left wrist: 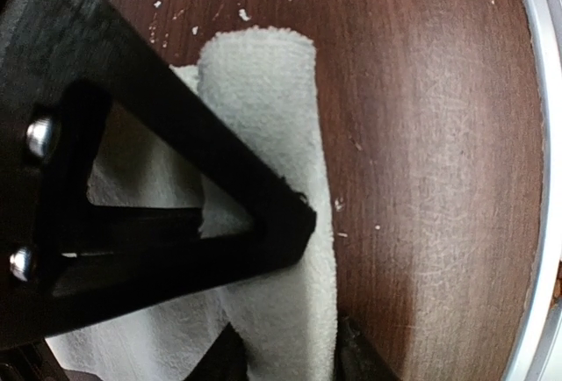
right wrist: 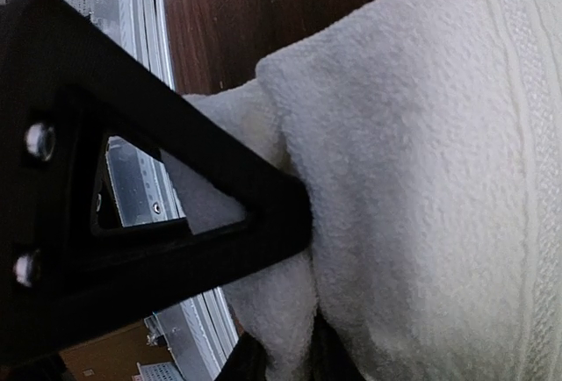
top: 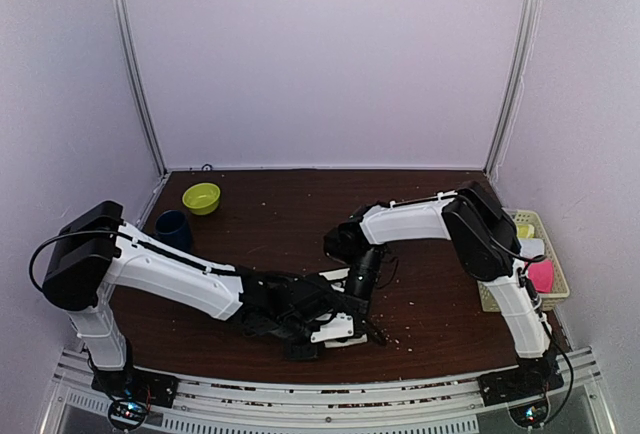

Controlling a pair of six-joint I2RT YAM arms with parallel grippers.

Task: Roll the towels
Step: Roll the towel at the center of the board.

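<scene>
The cream towel lies near the table's front edge, partly rolled into a thick fold. In the left wrist view my left gripper has a finger on each side of the roll's near end, pressed against it. My right gripper pinches a thinner fold of the same towel between its fingertips. From above, both grippers, left and right, meet at the front centre and cover most of the cloth. The pink towel lies in the basket at the right.
A cream basket at the table's right edge also holds a yellow roll and a white roll. A yellow-green bowl and a dark blue cup stand at the back left. Crumbs dot the brown table.
</scene>
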